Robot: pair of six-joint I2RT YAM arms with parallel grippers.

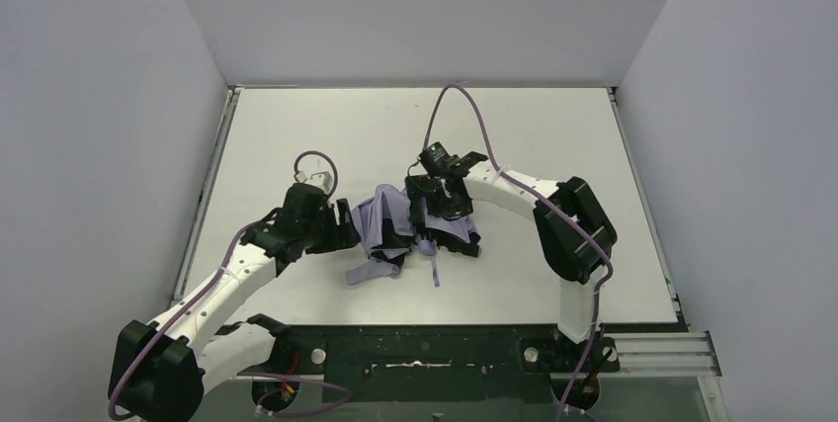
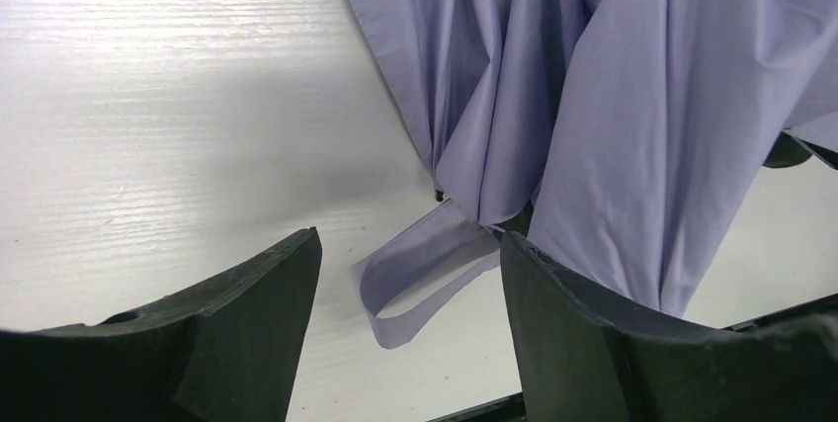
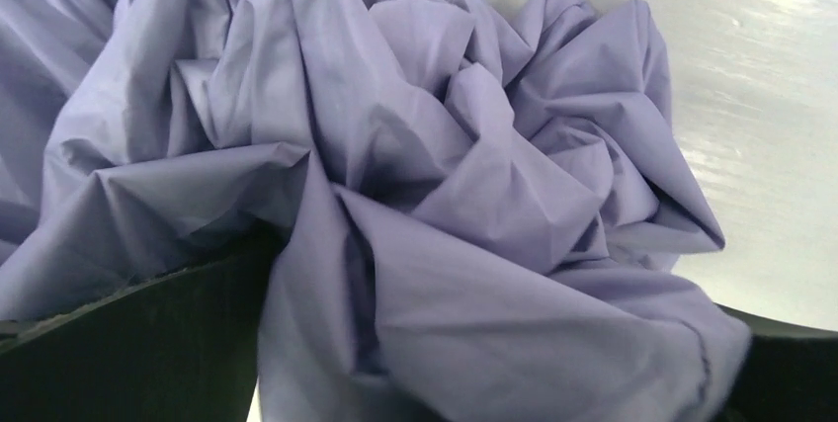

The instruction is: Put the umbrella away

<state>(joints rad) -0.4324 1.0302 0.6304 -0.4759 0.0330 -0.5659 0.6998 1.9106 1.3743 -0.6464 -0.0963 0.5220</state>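
Observation:
The umbrella lies crumpled in the middle of the table as a heap of pale lavender fabric. Its small handle and thin wrist loop point toward the near edge. My left gripper sits at the heap's left side and is open. In the left wrist view a flat lavender strap loop lies on the table between the open left gripper, touching neither finger, and fabric lies beyond the right finger. My right gripper hangs over the heap's right part. It is open wide, with bunched umbrella fabric filling the gap.
The white table is enclosed by grey walls on three sides. A black base plate with both arm mounts runs along the near edge. Purple cables arch above the right arm.

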